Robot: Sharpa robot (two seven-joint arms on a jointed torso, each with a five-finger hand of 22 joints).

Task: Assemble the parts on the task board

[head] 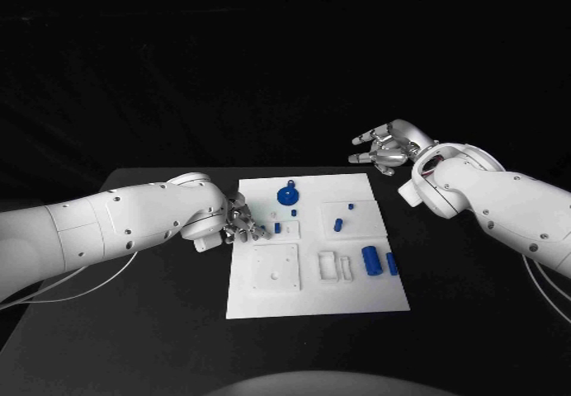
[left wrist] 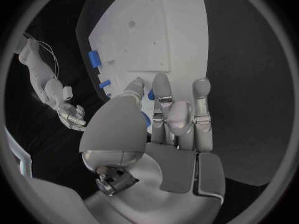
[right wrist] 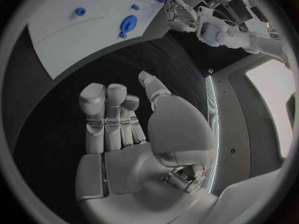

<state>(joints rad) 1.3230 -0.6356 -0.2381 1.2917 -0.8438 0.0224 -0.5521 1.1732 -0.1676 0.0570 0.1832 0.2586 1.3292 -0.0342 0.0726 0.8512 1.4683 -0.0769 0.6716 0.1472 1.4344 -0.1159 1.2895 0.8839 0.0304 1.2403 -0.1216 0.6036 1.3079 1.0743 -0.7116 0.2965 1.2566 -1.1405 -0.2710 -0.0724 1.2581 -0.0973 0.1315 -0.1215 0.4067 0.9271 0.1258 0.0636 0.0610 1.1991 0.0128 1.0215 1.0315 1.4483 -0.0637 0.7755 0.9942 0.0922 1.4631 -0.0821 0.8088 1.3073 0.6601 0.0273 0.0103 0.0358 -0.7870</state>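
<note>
Fingers (head: 242, 228) of the left hand (head: 233, 223) reach over the task board's (head: 268, 297) left edge, closed; whether they pinch a small blue part (left wrist: 146, 118) glimpsed beneath them cannot be told. The right hand (head: 383, 148) hovers off the board's far right corner above the bench (head: 143, 330), fingers spread, holding nothing. The step likely calls for a slow, square approach, opening the fingers only once the part is seated, clear of the blue disc (head: 288, 195) nearby.

White task board (head: 268, 289), blue parts (head: 288, 195), seemingly black table (head: 143, 330)
</note>
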